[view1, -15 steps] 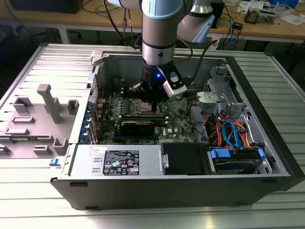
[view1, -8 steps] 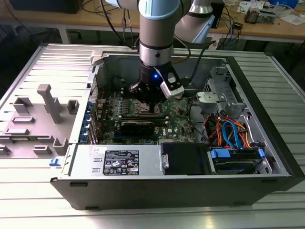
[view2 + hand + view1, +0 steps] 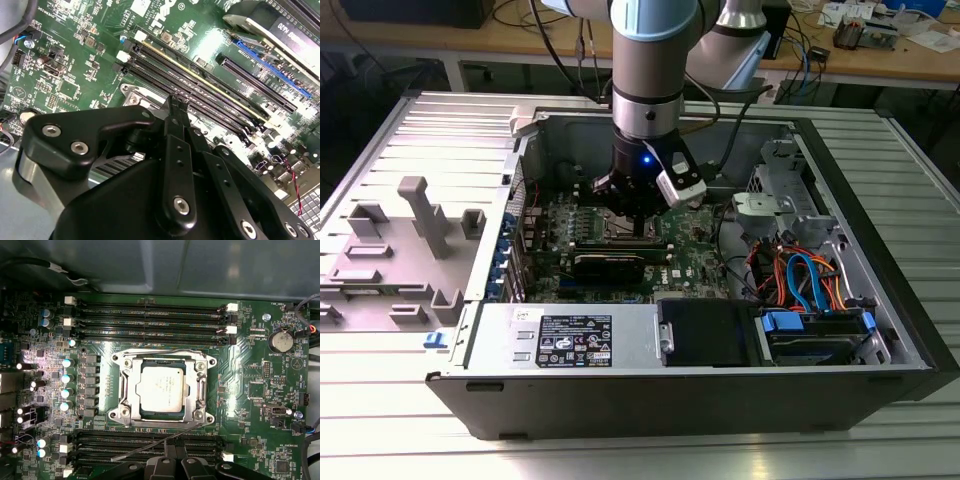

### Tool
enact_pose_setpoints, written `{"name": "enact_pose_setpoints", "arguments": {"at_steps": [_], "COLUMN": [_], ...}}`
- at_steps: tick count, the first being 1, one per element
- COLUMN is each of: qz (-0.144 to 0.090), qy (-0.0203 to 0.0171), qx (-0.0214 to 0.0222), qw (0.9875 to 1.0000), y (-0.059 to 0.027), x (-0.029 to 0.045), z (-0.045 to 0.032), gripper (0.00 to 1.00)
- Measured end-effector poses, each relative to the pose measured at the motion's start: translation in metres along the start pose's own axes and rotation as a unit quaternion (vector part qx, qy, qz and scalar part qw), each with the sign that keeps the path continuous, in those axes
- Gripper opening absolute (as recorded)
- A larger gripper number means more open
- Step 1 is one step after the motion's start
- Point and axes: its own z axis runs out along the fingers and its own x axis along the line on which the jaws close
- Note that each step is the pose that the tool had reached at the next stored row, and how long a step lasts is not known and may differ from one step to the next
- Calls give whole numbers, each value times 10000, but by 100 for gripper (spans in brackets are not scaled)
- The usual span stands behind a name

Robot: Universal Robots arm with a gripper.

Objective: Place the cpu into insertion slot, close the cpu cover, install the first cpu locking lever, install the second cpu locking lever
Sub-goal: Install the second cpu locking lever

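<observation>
I can see the cpu [image 3: 159,388] already sitting flat in the insertion slot [image 3: 129,390] on the green board, and the cpu cover [image 3: 196,385] looks shut down around it, so I think those two jobs are done. One thin locking lever [image 3: 150,446] sticks out loose by the slot's edge, so I think one lever job is left. My gripper [image 3: 636,226] hangs low over the slot, and it is shut and holding nothing.
</observation>
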Motion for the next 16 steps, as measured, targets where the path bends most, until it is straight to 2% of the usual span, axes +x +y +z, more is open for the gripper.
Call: {"name": "enact_pose_setpoints", "arguments": {"at_steps": [5, 6, 7, 8, 9, 13, 14, 15, 16], "qz": [-1, -2, -2, -3, -5, -15, -16, -17, -19], "qy": [9, 28, 68, 128, 206, 600, 646, 665, 670], "qx": [-1, -3, -5, -7, -10, -28, -30, -30, -33], "qw": [10000, 10000, 10000, 9999, 9998, 9982, 9979, 9978, 9977], "y": [-1, -1, -1, -1, -2, -3, -3, -3, -5], "x": [-1, -4, -7, -11, -19, -47, -47, -47, -46], "z": [-5, -8, -11, -12, -12, -12, -12, -13, -12], "gripper": [11, 11, 11, 11, 11, 11, 11, 11, 11]}}
